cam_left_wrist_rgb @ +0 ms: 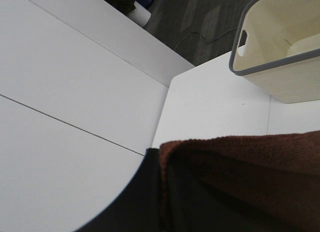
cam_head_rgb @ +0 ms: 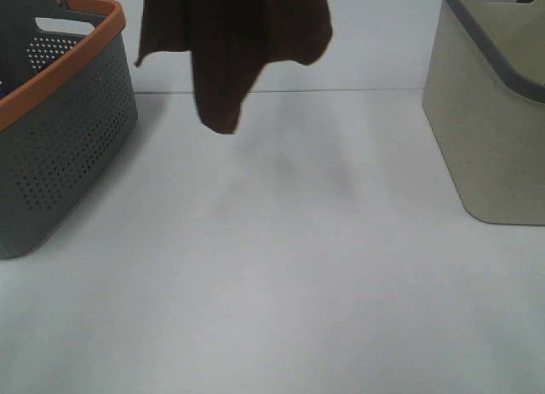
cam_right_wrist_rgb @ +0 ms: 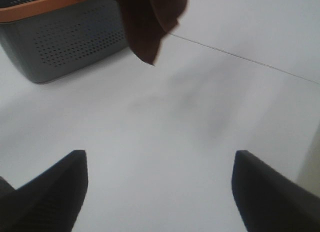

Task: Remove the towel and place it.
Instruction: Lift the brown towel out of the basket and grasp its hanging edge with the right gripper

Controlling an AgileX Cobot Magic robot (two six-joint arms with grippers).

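Note:
The dark brown towel (cam_head_rgb: 230,37) hangs in the air above the back middle of the table, its lowest corner clear of the surface. Its top runs out of the high view, where neither gripper shows. In the left wrist view the towel (cam_left_wrist_rgb: 250,177) is bunched close to the camera over my left gripper, which is shut on it; only a dark finger (cam_left_wrist_rgb: 142,202) shows beside the cloth. In the right wrist view my right gripper (cam_right_wrist_rgb: 160,192) is open and empty, high over the bare white table, with the towel (cam_right_wrist_rgb: 150,21) hanging ahead of it.
A grey perforated basket with an orange rim (cam_head_rgb: 60,130) stands at the left edge and also shows in the right wrist view (cam_right_wrist_rgb: 65,36). A beige basket with a grey rim (cam_head_rgb: 494,113) stands at the right; the left wrist view (cam_left_wrist_rgb: 280,51) shows its inside.

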